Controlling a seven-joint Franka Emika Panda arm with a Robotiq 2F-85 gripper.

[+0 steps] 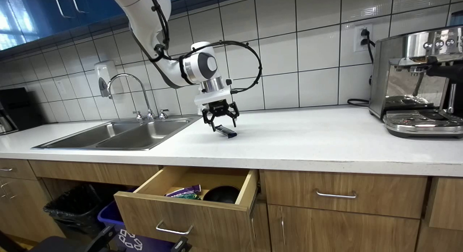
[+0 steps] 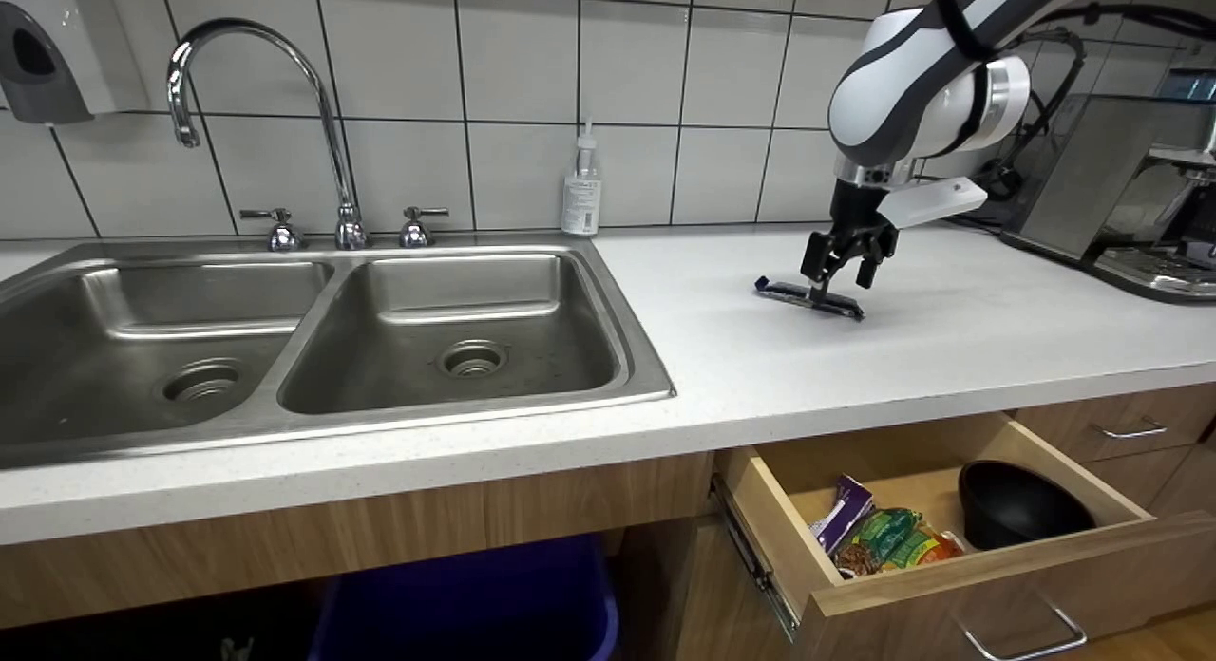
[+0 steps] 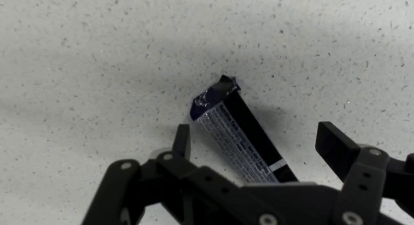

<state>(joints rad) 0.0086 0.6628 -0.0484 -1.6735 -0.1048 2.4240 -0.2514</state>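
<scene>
On the left, a soap dispenser [image 1: 107, 77] is fixed to the far wall [image 1: 282, 53], and a tap [image 2: 350, 226] is mounted behind the double sink [image 2: 304, 333]. Lower down, on the near side, snack packets [image 2: 888, 539] are held in a pulled-out drawer [image 1: 206, 217], with a black bowl [image 2: 1021, 507] to their right. Right of the sink, a wrapped bar [image 3: 242, 137] is laid on the white counter [image 1: 307, 136], directly beneath the gripper [image 1: 224, 127], whose fingers [image 3: 181, 141] are spread wide apart. In the wrist view, the bar is seen slanting between them, bare counter on either side. On the right, a coffee machine [image 1: 416, 82] is seen.
</scene>
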